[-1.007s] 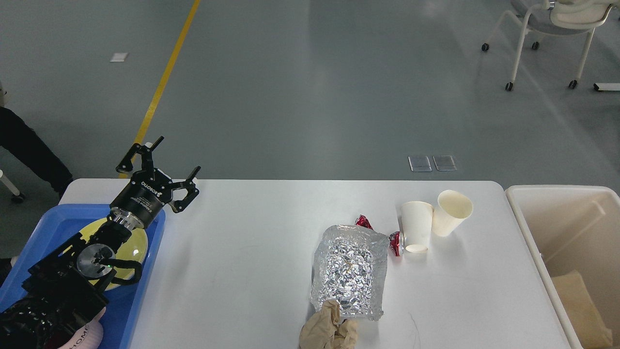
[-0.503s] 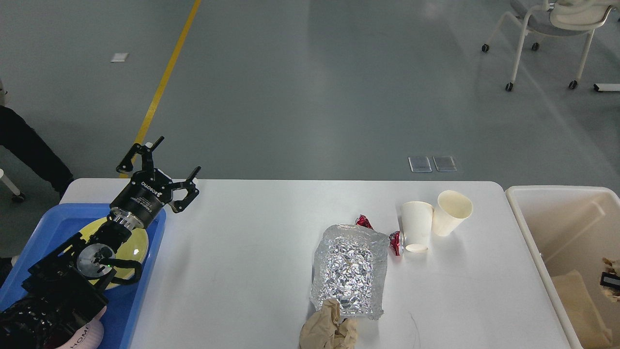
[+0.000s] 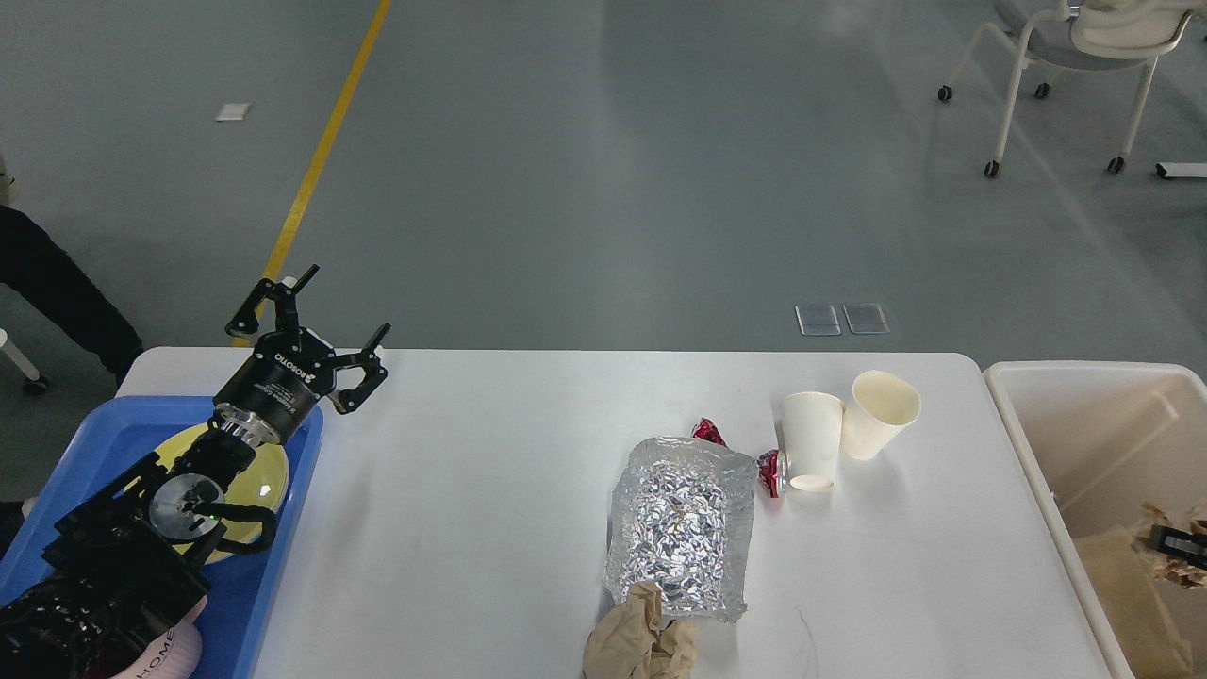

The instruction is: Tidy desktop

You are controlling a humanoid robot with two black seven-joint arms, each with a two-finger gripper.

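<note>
The right pincer (image 3: 1172,541), barely visible over the beige bin (image 3: 1037,443) with crumpled paper (grip unclear), seems mid-drop. Left pincer (image 3: 325,335) gapes empty. Beside the bin, bench (image 3: 471,490) rubbish awaits.

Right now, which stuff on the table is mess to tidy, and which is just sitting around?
To tidy, on the desktop:
foil tray
crumpled brown paper
two paper cups
red wrappers

Just around:
blue tray
beige bin
chair
</note>
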